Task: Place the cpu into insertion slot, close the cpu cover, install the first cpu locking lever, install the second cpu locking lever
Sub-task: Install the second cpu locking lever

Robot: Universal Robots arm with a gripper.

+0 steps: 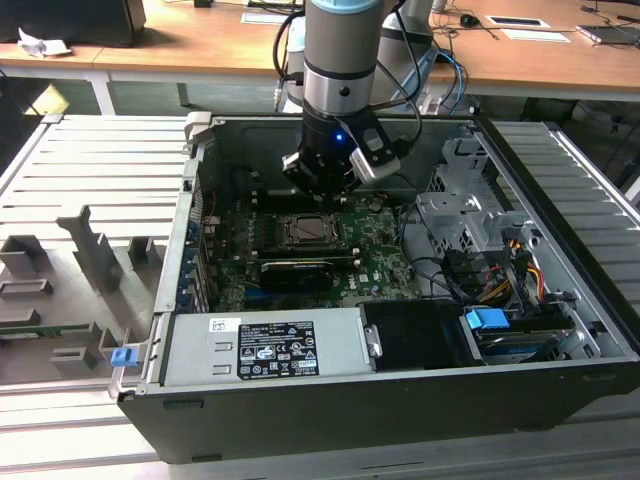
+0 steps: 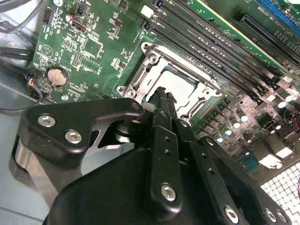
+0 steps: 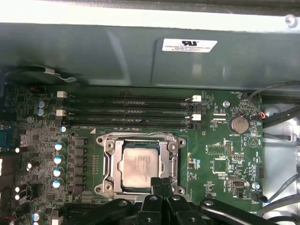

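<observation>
Black gripper point(image 3: 161, 185) fingers are pressed together with nothing between them, tips at the edge of the cpu cover point(image 3: 108, 161). Cover lies flat over the insertion slot point(image 3: 127, 186), framing the seated cpu point(image 3: 140, 161). Motherboard point(image 1: 385, 255) sits inside the open computer case point(image 1: 560, 395), centre frame in the exterior view.

- The exterior view looks down from high and in front at the open computer case point(image 1: 400, 300), far enough off to take in the grey slatted table point(image 1: 90, 170) and the arm point(image 1: 343, 60) at upper centre of the frame.
- The first wrist view faces almost straight down at the motherboard point(image 3: 215, 154), close, with the cpu point(image 3: 140, 164) at lower centre.
- The second wrist view is closer still and tilted, looking past the gripper point(image 2: 161, 96).
- Both wrist views share the cpu and the memory slots point(image 3: 126, 112).
</observation>
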